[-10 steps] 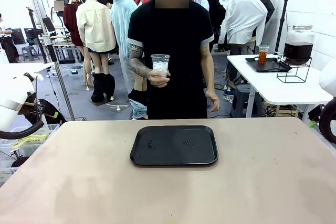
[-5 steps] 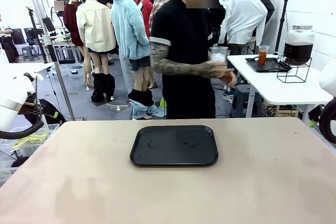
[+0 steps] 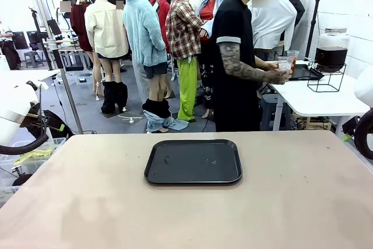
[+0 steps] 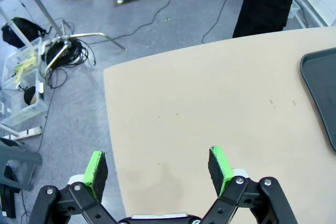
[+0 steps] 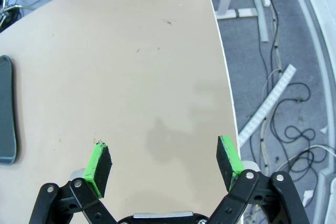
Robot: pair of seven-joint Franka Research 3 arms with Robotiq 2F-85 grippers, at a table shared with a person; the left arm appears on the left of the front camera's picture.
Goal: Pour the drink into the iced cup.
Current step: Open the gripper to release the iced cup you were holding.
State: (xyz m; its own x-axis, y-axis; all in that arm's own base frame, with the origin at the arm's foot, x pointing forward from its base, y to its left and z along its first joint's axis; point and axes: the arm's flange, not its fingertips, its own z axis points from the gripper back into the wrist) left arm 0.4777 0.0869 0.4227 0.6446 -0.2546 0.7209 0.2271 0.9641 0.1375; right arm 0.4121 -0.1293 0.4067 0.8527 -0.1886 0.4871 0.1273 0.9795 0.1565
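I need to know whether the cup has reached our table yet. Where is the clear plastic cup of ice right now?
In the front view the clear plastic cup of ice is in the person's hand, at the white side table far right, beside the black tray there.

Tray (image 4: 321, 98) cut off at frame edge

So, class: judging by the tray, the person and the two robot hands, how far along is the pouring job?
Done: nothing poured. The black tray on the table holds no cup. In hand: the person stands turned to the white side table, holding the iced cup near the drink dispenser. Left: fetching the drink and pouring. The left hand and right hand are open, holding nothing.
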